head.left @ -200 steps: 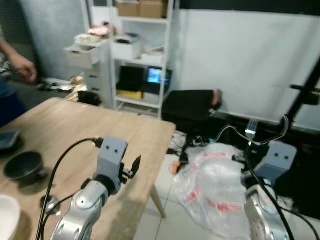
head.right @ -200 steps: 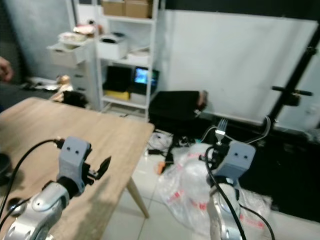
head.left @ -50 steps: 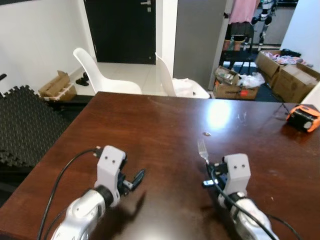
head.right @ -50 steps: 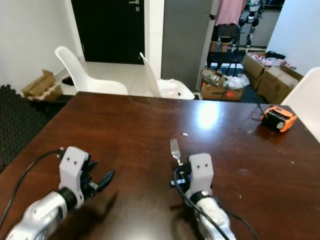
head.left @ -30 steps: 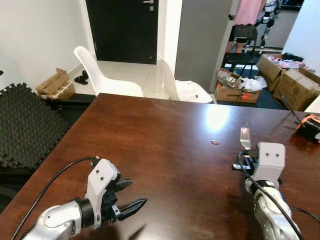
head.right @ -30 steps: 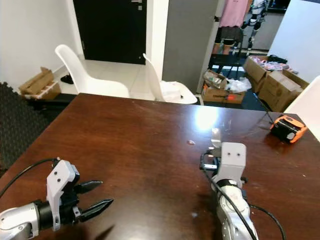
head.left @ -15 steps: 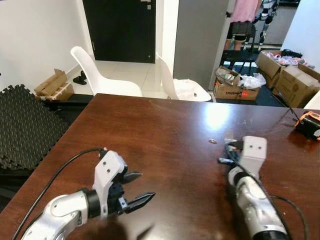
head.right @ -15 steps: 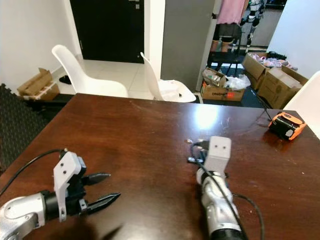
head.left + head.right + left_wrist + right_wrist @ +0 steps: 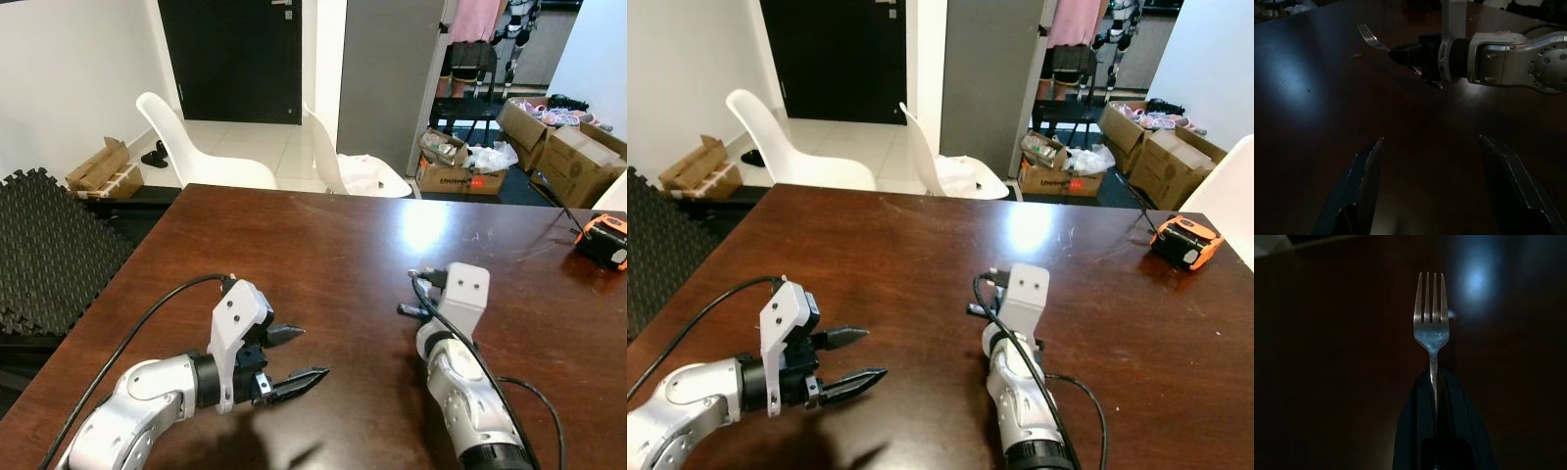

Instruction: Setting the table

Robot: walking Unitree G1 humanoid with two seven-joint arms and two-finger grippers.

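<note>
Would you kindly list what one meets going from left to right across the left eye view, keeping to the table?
Left gripper, jaws open → right gripper, holding the fork → orange device at the table's far right edge.

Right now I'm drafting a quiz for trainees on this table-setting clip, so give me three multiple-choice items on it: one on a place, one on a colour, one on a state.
1. Where is the orange device?
A. On the table's far right part
B. On a white chair
C. On the floor mat

2. What colour is the table?
A. White
B. Dark brown
C. Grey

3. How is the left gripper?
A. Shut on a fork
B. Shut, empty
C. Open, empty

Answers:
1 A: the orange device lies on the table.
2 B: its top is dark brown.
3 C: the left gripper has its fingers spread; the right gripper holds the fork.
</note>
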